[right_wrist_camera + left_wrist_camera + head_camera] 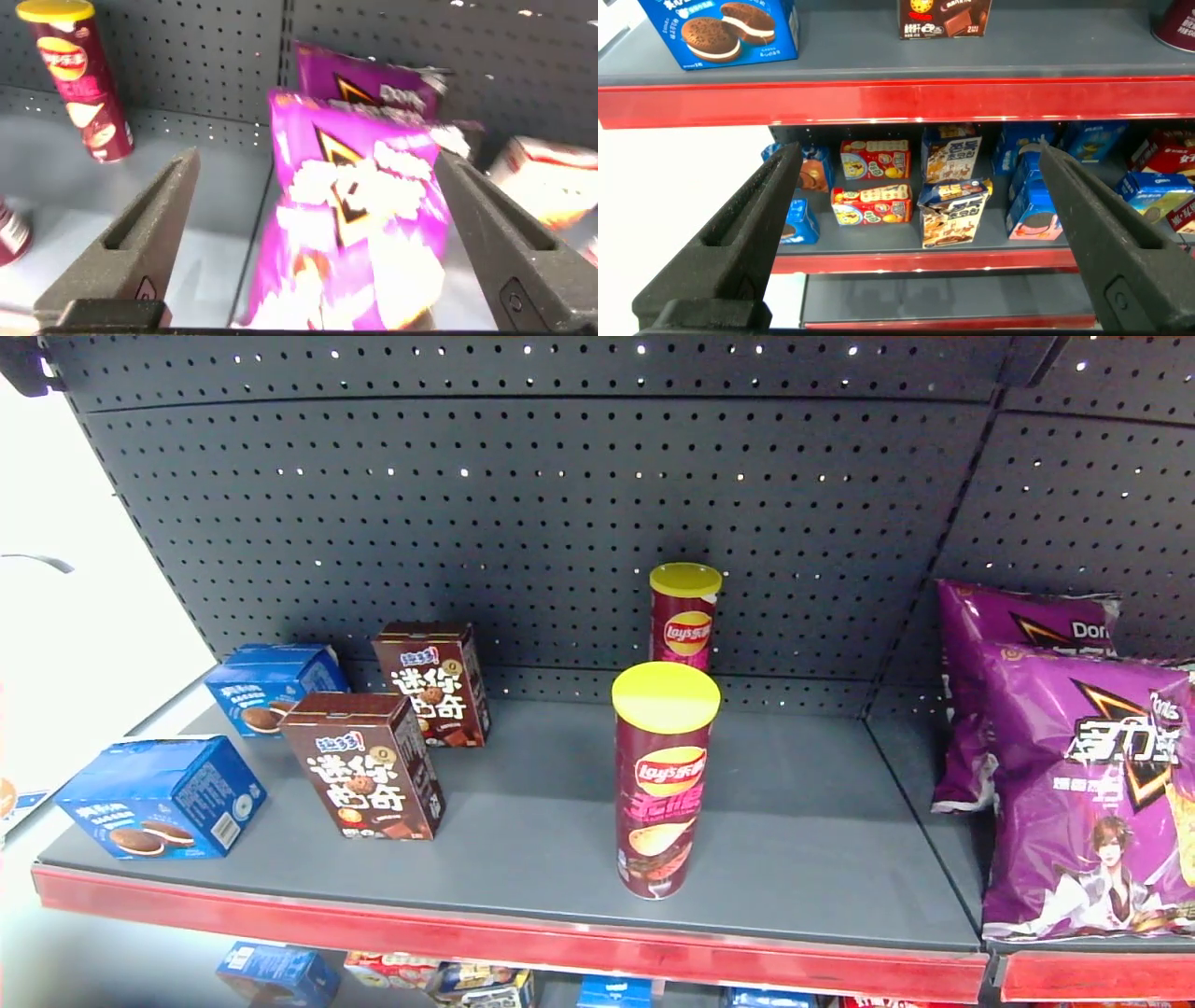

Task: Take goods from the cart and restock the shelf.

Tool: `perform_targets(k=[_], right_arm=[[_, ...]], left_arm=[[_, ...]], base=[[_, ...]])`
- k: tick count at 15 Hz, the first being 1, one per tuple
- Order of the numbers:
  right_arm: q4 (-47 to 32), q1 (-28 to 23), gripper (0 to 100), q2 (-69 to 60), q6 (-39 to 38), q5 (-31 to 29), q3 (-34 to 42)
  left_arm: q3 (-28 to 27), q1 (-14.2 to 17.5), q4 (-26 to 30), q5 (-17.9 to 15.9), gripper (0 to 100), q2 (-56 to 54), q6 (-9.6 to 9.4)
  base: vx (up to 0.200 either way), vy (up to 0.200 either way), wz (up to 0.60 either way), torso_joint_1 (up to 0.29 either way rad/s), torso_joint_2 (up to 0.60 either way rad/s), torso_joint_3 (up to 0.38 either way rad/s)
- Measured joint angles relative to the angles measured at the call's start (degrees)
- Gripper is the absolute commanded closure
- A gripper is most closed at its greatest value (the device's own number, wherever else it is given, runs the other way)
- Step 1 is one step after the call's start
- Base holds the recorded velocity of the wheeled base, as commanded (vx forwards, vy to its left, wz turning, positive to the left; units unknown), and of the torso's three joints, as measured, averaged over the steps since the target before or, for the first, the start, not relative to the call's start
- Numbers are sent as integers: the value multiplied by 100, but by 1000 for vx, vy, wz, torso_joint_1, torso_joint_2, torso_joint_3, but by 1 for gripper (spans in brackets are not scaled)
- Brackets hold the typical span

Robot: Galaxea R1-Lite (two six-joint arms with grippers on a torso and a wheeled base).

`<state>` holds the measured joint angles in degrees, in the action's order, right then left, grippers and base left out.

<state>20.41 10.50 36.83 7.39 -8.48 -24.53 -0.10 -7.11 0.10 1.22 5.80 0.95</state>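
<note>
Shelf (pixel 794 821): dark grey deck, perforated back panel (pixel 523 504), red price strip (pixel 467 933) along the front edge.

Goods, left to right in the head view:
- 2 blue sandwich-cookie boxes with white print and cookie pictures. The front blue box (pixel 163 798) sits near the strip, the rear blue box (pixel 274 686) nearer the panel.
- 2 brown cookie boxes with white characters over cookie pictures, upright and apart: front brown box (pixel 364 767), rear brown box (pixel 434 683).
- 2 maroon chip cans with yellow lids and a round red-and-yellow logo. The front chip can (pixel 661 784) stands upright mid-deck, the rear chip can (pixel 684 616) close to the panel.
- 2 purple chip bags on the next bay. The front bag (pixel 1083 784) carries a cartoon figure and reaches the deck edge, with the rear bag (pixel 1018 616) behind it.

Open room: bare deck between the brown boxes and the cans, and between the cans and the bags.

Left tool (pixel 917 154): fingers spread wide with nothing between them, below the strip, facing a lower shelf (pixel 878 254) of small boxes.

Right tool (pixel 318 163): fingers spread wide and empty, facing the front bag, which is blurred there so its print cannot be made out.
</note>
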Motion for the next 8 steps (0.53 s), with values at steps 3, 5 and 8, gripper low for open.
perform_targets(k=[3,5,8], right_arm=[[-174,-63,0,-819,-11,0,631],[-453,-105,0,-1351,-72,-18,1108],[-642,-276,0,-2013,-250,-2,1943]], left_arm=[[0,0,0,0,0,0,-2],[0,0,0,-2,0,0,0],[0,0,-2,-2,0,0,0]], base=[[0,0,0,0,0,0],[0,0,0,0,0,0],[0,0,0,0,0,0]])
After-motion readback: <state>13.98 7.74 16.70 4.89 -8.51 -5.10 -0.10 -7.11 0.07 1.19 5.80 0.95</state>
